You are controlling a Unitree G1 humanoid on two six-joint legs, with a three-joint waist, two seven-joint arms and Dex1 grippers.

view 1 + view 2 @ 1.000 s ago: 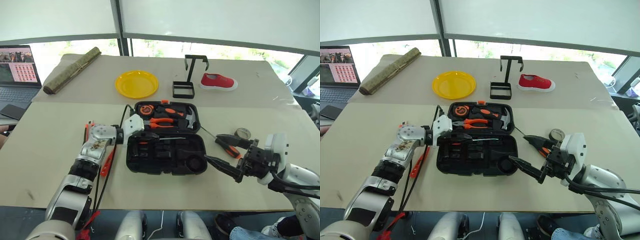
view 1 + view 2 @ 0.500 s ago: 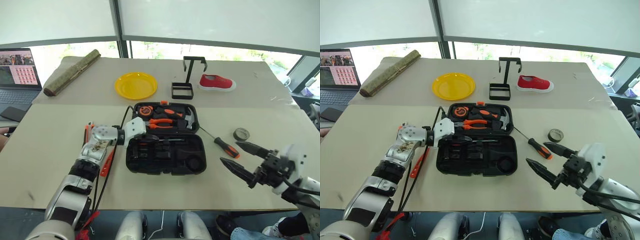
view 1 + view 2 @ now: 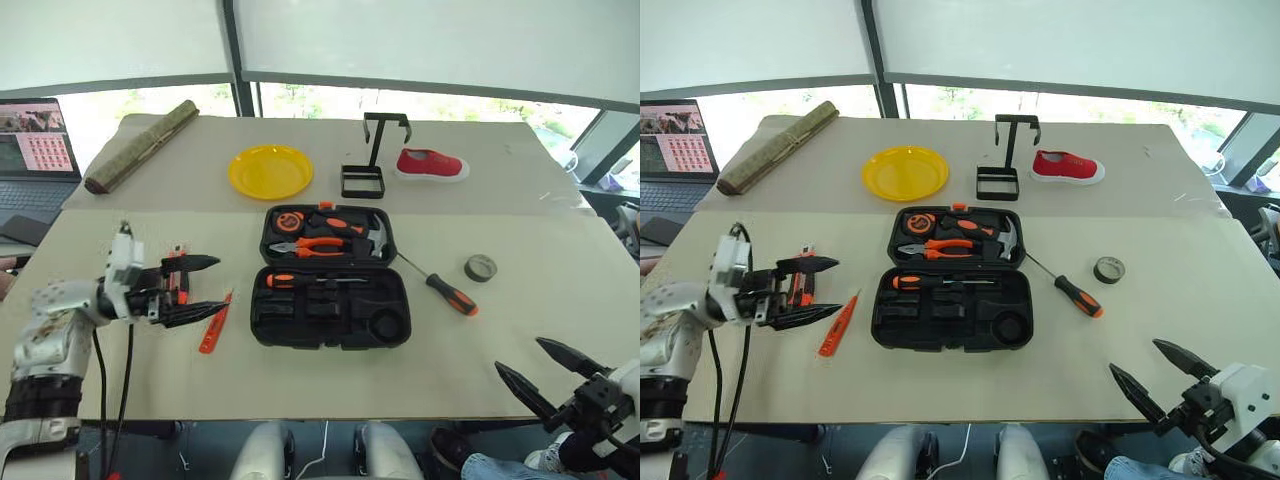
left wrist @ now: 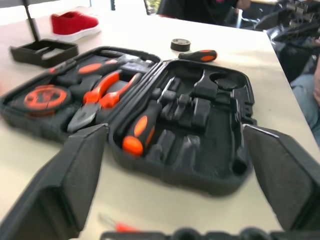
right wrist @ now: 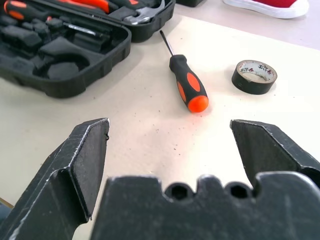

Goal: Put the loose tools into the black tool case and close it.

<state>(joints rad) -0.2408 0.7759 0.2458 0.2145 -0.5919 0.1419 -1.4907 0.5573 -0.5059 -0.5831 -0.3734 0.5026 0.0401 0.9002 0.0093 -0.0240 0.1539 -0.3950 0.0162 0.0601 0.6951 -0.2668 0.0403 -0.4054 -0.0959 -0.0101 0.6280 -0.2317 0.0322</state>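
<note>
The black tool case (image 3: 396,322) lies open mid-table. One black-and-orange screwdriver (image 3: 284,281) rests in its near half. Left of the case my left gripper (image 3: 220,285) hovers open and empty, pointing at the case. The slim orange tester screwdriver (image 3: 213,325) lies just below it, and the orange-and-black utility knife (image 3: 177,272) sits partly hidden behind its fingers. Right of the case lie a second screwdriver (image 3: 451,293) and the small grey tape roll (image 3: 480,267). My right gripper (image 3: 518,354) stands open and empty at the table's front right edge, apart from both.
Orange-handled pliers (image 3: 322,245), a hammer (image 3: 376,236) and a tape measure fill the case's far half. Behind are a yellow plate (image 3: 271,170), a black wire stand (image 3: 372,160), a red shoe (image 3: 432,164), a bamboo roll (image 3: 140,145) and a laptop (image 3: 30,150).
My left gripper opened and drew back to the left from the case, leaving a screwdriver in the near half. My right gripper, still open, retreated to the front right edge.
</note>
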